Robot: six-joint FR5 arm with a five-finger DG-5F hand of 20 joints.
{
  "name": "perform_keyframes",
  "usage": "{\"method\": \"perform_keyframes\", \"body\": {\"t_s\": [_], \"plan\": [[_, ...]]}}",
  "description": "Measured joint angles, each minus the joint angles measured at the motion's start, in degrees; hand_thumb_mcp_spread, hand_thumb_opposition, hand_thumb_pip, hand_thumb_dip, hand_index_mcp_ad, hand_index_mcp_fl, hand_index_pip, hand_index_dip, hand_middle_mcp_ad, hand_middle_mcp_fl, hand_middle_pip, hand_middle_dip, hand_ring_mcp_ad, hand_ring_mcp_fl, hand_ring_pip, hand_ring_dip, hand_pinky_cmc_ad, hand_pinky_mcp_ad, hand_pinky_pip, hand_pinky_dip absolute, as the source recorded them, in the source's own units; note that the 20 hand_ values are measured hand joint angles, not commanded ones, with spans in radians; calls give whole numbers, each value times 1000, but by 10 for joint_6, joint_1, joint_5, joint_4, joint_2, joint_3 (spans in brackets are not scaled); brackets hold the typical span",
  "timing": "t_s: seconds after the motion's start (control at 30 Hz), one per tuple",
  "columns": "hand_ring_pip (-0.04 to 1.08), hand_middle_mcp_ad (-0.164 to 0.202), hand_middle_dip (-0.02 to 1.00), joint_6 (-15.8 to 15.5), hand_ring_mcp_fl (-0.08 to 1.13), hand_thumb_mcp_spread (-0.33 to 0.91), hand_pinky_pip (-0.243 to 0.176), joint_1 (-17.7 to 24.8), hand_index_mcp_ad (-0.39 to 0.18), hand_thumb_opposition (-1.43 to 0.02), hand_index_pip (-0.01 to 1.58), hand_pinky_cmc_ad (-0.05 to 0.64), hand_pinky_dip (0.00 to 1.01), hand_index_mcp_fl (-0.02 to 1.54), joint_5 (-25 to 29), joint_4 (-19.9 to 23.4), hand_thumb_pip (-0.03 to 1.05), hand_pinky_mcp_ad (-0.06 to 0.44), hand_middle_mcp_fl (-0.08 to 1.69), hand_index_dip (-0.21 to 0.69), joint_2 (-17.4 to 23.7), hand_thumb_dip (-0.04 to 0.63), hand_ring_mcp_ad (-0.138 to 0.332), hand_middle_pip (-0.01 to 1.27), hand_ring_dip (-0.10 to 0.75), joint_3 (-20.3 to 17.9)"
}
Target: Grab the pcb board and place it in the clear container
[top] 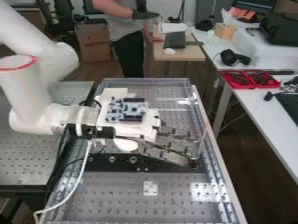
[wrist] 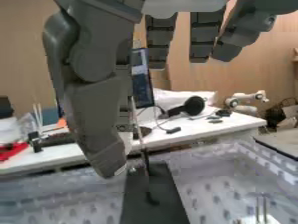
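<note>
Circuit board (top: pixel 126 109), blue with white and dark parts, sits over the middle of the bench's far half in the high view, beside the arm's wrist end and the white body of the hand (top: pixel 145 131). White material shows around its edges; whether the board touches the hand cannot be told.

The hand reaches across the bench from the arm (top: pixel 30 95), its dark grey fingers (top: pixel 174 144) extended and loosely spread, with nothing pinched between them. In the wrist view the fingers hang apart from one another and from the thumb (wrist: pixel 100 115).

Something upright (top: pixel 201 142) stands near the fingertips; whether it belongs to a container cannot be told. A white round piece (top: pixel 126 145) shows beside the hand, and a black plate (top: pixel 106 162) runs crosswise on the perforated bench (top: pixel 120 197). A white cable (top: pixel 76 187) curves down from the wrist end of the arm.

Beyond one long side of the bench is a white desk (top: pixel 256 120), with red trays (top: pixel 249 79) and black headphones (top: pixel 233 58) on it. The wrist view also has a monitor (wrist: pixel 142 75) at that desk.
</note>
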Motion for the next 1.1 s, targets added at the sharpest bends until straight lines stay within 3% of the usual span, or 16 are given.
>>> {"method": "perform_keyframes", "body": {"t_s": [0.2,0.43,0.6,0.8,1.1], "plan": [[84,16,138,27,49,691,-105,43,-213,-962,1038,278,180,878,-5,27,396,150,56,138,54,209,182,138,-5,-29],[84,16,138,65,49,693,-105,112,-209,-962,1002,291,180,887,-13,48,400,150,56,173,65,209,180,138,-5,-35],[84,16,138,90,49,693,-105,166,-206,-962,972,291,180,895,-12,58,400,150,56,188,42,209,183,138,-5,-19],[84,16,138,97,49,693,-105,199,-206,-962,974,291,180,901,11,39,400,148,56,202,-2,206,180,138,-5,16],[84,16,138,84,49,693,-105,226,-208,-958,956,291,180,904,49,-4,400,148,56,208,-58,209,183,138,-5,64]]}}
